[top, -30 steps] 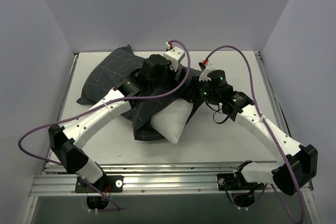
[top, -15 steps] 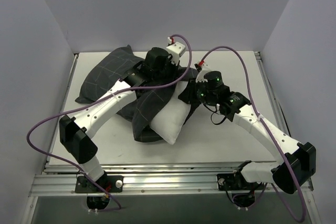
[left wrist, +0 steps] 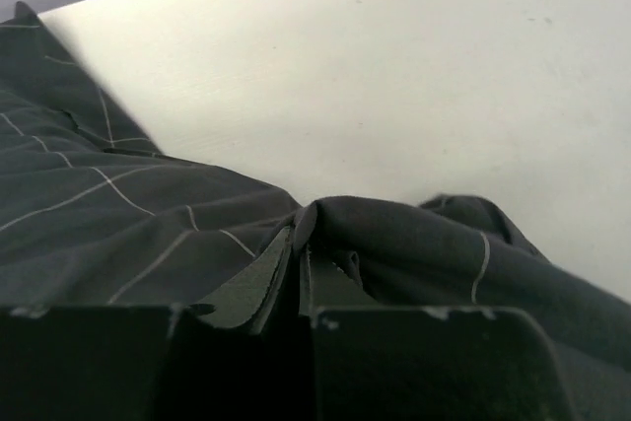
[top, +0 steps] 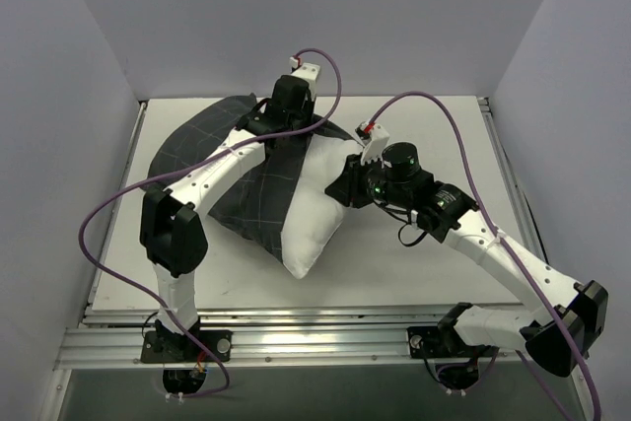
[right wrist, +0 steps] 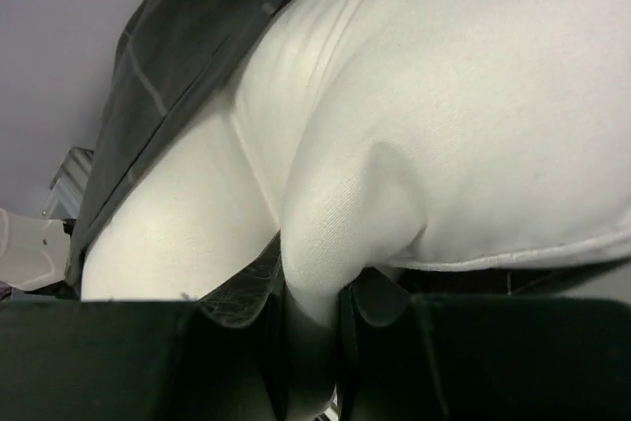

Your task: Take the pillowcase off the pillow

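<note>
The left gripper (left wrist: 297,244) is pinched tight on a fold of the pillowcase (top: 251,204). The right gripper (right wrist: 311,288) is clamped on the half-bared pillow (top: 315,212).

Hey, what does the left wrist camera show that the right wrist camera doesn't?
Only the left wrist: the left claw pinching a fold of the pillowcase, with bare table beyond. Only the right wrist: the right claw pinching a tuck of the white pillow. Both: the dark checked pillowcase, and a claw shut on soft fabric.
</note>
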Tool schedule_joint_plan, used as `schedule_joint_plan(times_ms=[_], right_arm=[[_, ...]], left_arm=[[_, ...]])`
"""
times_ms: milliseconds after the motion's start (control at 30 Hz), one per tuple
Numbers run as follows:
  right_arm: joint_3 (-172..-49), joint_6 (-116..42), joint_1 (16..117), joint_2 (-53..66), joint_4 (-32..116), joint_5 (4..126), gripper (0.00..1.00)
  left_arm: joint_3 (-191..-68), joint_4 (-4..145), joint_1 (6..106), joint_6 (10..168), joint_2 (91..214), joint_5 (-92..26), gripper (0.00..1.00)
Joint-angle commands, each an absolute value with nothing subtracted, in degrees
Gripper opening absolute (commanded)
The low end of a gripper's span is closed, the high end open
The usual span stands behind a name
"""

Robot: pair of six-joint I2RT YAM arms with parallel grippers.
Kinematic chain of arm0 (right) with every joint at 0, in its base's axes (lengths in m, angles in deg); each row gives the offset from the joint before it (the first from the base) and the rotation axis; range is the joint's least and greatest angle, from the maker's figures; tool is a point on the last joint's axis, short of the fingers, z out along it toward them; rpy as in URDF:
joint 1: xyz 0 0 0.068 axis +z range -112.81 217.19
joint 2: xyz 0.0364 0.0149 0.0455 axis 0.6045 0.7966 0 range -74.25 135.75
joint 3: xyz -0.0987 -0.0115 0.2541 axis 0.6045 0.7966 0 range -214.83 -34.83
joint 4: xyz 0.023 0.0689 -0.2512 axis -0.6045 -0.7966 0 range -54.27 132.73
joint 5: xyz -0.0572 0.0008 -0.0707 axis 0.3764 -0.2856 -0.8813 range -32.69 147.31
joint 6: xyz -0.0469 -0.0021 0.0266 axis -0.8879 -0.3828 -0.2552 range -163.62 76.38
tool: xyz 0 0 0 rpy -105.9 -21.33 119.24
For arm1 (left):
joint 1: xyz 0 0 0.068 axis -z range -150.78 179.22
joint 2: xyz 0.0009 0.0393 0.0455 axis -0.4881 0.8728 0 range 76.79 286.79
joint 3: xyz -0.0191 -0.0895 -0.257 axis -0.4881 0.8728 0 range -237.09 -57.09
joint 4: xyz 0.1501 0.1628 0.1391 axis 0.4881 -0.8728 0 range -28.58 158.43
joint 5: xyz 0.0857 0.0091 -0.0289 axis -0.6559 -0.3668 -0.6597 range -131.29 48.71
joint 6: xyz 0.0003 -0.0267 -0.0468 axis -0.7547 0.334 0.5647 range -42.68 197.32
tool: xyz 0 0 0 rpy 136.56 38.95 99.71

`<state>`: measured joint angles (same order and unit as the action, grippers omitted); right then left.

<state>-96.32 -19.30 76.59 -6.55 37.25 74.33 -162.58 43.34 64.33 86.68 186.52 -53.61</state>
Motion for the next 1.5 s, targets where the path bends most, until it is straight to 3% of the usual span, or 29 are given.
schedule_joint_plan(times_ms=[0, 233, 333, 467, 500, 600, 667, 1033, 1233, 1267, 1467], right_arm=[[-97.4, -20.9, 77.9, -12.1, 41.0, 81.5, 0.0], [-95.9, -18.7, 77.9, -16.7, 46.9, 80.6, 0.0], [-96.4, -17.4, 78.0, -16.2, 47.0, 77.2, 0.0], [-98.2, -16.6, 78.1, -12.2, 47.1, 74.2, 0.0], [-98.5, -15.9, 78.1, -11.5, 47.6, 73.8, 0.0], [-100.5, -15.1, 78.2, -9.5, 48.4, 72.4, 0.0], [-102.1, -14.5, 78.3, -8.6, 48.6, 69.9, 0.0], [-106.7, -13.4, 78.4, -3.5, 48.3, 62.3, 0.0], [-107.1, -13.8, 78.3, -2.6, 48.4, 61.4, 0.0], [-107.2, -14.1, 78.4, -2.5, 48.4, 61.7, 0.0], [-106.8, -14.5, 78.4, -2.7, 47.7, 62.4, 0.0]], left_arm=[[-165.8, 46.2, 61.5, 89.5, 189.7, -62.2, 0.12], [-158.9, 48.6, 59.1, 90.9, 189.7, -64.3, 0.15], [-155.9, 48.6, 58.5, 91.6, 186.9, -61.4, 0.21], [-150.2, 55.6, 59.4, 91.4, 178.6, -52.7, 0.57], [-147.9, 56.8, 59.6, 91.3, 176.7, -51.5, 0.71], [-147.4, 57.8, 60.1, 91.8, 170.8, -48.4, 0.9], [-148.1, 57.3, 60.2, 92.2, 167.0, -47.2, 0.95], [-142.7, 57.2, 62.3, 94.4, 146.5, -50.9, 0.94], [-127.2, 51.8, 66.4, 101.5, 135.2, -49.8, 1.0], [-122.8, 51.6, 67.2, 102.1, 133.4, -49.8, 0.94], [-112.9, 49.7, 71.5, 107.5, 123.3, -47.6, 0.87]])
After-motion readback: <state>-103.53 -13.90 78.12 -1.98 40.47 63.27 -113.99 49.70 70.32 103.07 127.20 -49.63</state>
